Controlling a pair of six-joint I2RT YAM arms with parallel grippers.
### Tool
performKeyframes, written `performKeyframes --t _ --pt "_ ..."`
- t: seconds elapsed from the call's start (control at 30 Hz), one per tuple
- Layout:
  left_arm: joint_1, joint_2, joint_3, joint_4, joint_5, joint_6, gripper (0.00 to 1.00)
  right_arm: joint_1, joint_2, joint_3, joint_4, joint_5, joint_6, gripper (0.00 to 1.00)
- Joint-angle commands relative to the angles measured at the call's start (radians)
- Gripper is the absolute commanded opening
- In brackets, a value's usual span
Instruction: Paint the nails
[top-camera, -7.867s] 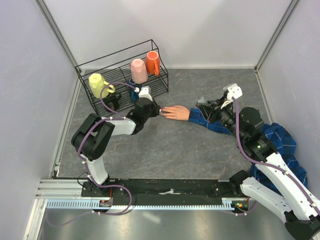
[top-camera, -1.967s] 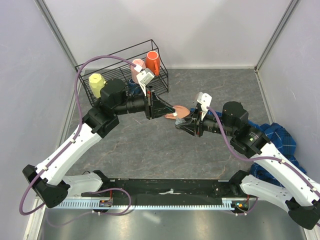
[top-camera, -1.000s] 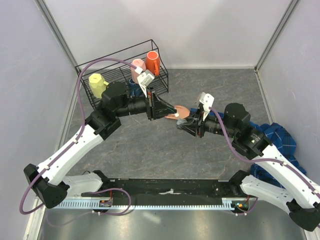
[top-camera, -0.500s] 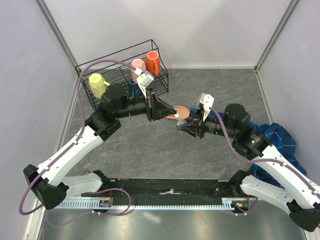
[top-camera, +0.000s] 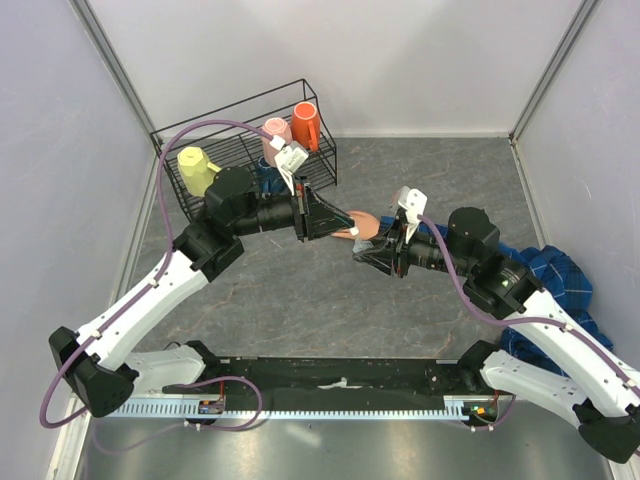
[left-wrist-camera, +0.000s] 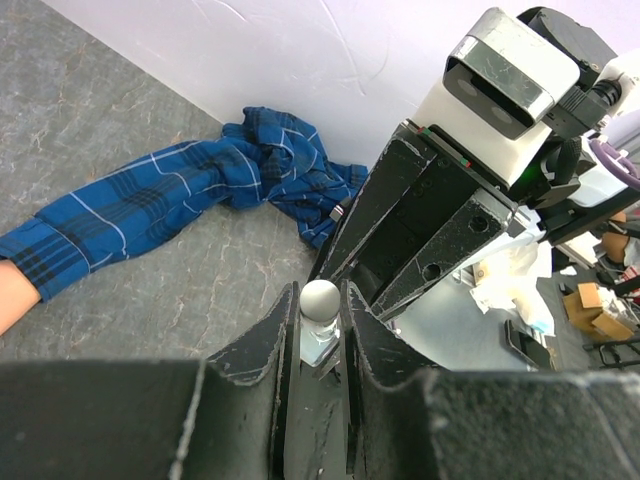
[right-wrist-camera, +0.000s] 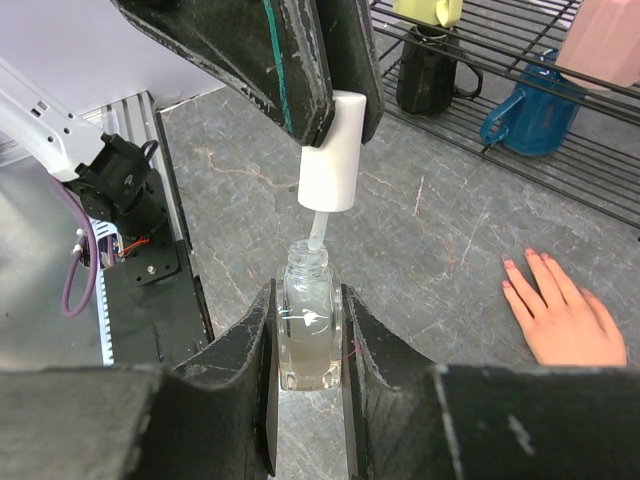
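Your right gripper (right-wrist-camera: 305, 300) is clamped on the small clear bottle (right-wrist-camera: 305, 330), held above the grey surface (right-wrist-camera: 420, 230). Your left gripper (left-wrist-camera: 320, 300) is clamped on the white cap (right-wrist-camera: 330, 150), whose brush stem reaches down into the bottle's neck. The nails (right-wrist-camera: 530, 262) tip the fingers of the fake hand (right-wrist-camera: 567, 320), which lies flat on the surface, apart from the bottle and not far from the wire rack (right-wrist-camera: 520, 160).

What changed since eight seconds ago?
The left gripper, shut on the white brush cap, rose off the fingertips of the fake hand to meet the right gripper, which moved leftward holding the clear bottle. The brush stem now enters the bottle neck. Hand and rack look unmoved.
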Motion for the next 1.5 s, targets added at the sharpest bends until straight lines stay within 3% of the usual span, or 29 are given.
performKeyframes --t 0.0,0.37,0.5,0.7,1.03,1.27,1.47 --pt "-0.007 0.024 -0.027 -0.039 0.021 -0.012 0.02 0.007 -0.012 0.041 0.135 -0.027 0.004 0.00" --pt "-0.006 -0.011 -0.100 0.033 0.039 0.014 0.02 0.007 -0.084 -0.014 0.242 0.053 0.075 0.00" --pt "-0.007 -0.031 -0.138 0.140 0.028 -0.058 0.02 0.007 -0.073 -0.013 0.244 0.025 0.092 0.00" --pt "-0.007 -0.017 -0.117 0.170 0.083 -0.095 0.02 0.007 -0.045 -0.002 0.244 -0.035 0.086 0.00" --pt "-0.007 -0.034 -0.099 0.024 0.125 0.033 0.02 0.007 -0.099 -0.008 0.275 0.031 0.092 0.00" --pt "-0.007 -0.014 -0.054 0.000 0.133 0.046 0.02 0.007 -0.067 0.012 0.259 -0.016 0.084 0.00" --pt "-0.009 0.046 0.058 -0.186 0.176 0.145 0.02 0.007 -0.026 0.042 0.204 -0.050 0.061 0.00"
